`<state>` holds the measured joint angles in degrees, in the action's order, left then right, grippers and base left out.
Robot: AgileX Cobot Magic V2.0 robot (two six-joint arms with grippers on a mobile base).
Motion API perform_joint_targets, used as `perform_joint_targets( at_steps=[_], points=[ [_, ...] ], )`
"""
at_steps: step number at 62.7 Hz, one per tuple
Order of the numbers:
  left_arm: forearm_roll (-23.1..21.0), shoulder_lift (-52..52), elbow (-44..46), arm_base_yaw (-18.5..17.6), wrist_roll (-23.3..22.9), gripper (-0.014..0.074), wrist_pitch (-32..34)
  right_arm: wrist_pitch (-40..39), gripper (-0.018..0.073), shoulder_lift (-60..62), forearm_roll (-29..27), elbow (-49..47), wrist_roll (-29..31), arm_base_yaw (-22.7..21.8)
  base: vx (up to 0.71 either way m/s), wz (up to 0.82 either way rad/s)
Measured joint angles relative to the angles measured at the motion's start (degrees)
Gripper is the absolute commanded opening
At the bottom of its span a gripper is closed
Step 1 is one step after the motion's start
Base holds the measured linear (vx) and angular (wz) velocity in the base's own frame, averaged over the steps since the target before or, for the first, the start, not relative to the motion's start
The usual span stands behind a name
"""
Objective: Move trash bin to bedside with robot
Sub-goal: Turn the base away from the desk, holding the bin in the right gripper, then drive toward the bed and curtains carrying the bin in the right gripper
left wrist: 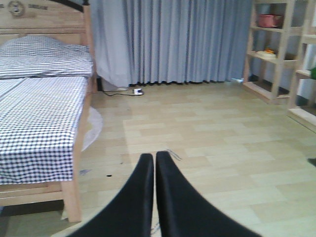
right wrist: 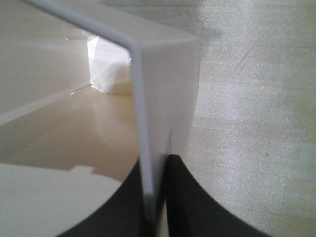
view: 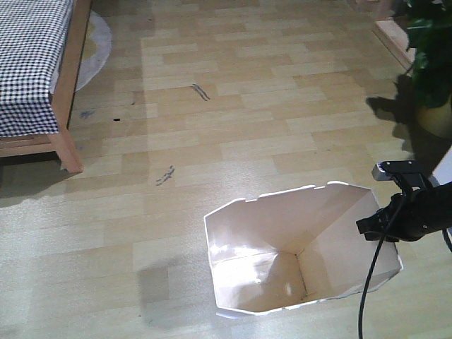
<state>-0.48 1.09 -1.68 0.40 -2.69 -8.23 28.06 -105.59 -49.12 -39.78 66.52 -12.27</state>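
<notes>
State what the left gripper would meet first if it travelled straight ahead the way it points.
Nothing close: the left gripper points over open floor toward the grey curtain, probably the first obstacle, though depth is unclear. The bed lies off to its left.

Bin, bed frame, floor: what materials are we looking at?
Trash bin: looks like thin white plastic sheet, slightly glossy. The wall shows as a thin edge in the right wrist view, with creased corners.
Bed frame: light brown wood, matte. The grain is not clear.
Floor: pale plank pattern with a soft sheen, either wood or laminate. Can't tell which.
</notes>
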Motion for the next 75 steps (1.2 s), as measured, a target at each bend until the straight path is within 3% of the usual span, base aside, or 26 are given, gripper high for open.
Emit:
perform_joint_targets(
  at_steps=[75],
  points=[
    [0.0,0.0,0.0,0.0,0.0,-0.0006,0.0,-0.8,-0.0006,0.0,0.2,0.0,0.0,0.0,0.29,0.06]
  ],
)
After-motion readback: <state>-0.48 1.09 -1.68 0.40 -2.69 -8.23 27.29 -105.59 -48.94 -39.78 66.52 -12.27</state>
